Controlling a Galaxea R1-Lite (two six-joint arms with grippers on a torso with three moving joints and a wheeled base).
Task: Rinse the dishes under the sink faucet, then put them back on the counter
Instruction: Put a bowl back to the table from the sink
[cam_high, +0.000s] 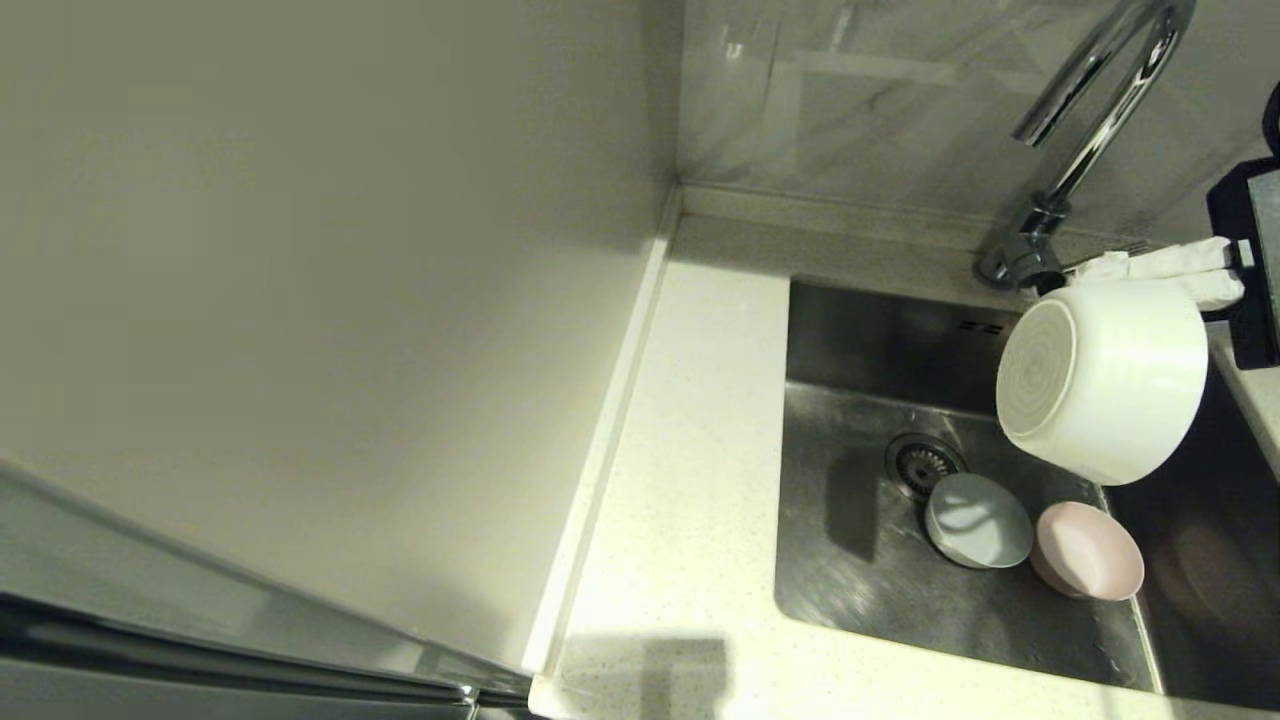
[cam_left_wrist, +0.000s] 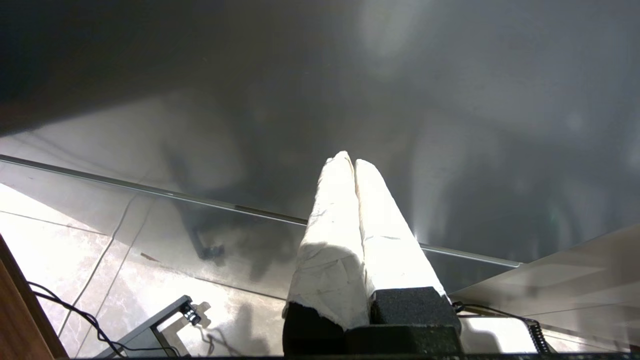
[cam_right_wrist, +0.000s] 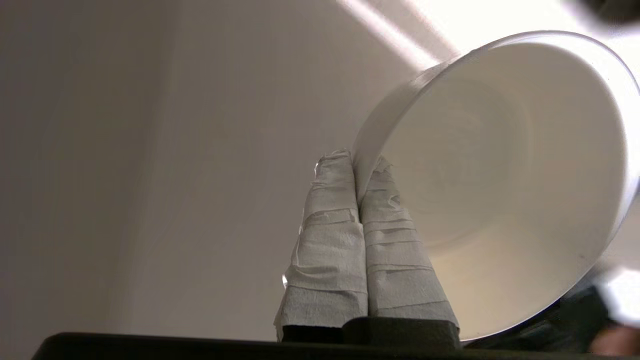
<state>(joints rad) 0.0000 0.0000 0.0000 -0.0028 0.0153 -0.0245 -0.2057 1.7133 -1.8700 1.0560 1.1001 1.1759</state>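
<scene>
My right gripper (cam_high: 1110, 268) holds the white bowl (cam_high: 1102, 378) by its rim, tipped on its side above the right part of the steel sink (cam_high: 850, 560), its base facing left. In the right wrist view the taped fingers (cam_right_wrist: 330, 220) pinch the white bowl's (cam_right_wrist: 505, 190) rim between them. The pale blue-grey bowl (cam_high: 978, 520) and the pale pink bowl (cam_high: 1087, 550) rest on the sink floor beside the round drain (cam_high: 922, 463). The chrome faucet (cam_high: 1085, 120) arches behind the held bowl. My left gripper (cam_left_wrist: 354, 165) is shut with nothing in it, parked away from the sink over floor tiles.
The white speckled counter (cam_high: 690, 480) runs along the sink's left side, with a raised rim (cam_high: 600, 440) against the pale wall. Two overflow slots (cam_high: 981, 327) mark the sink's back wall. The dark body of my right gripper is at the far right.
</scene>
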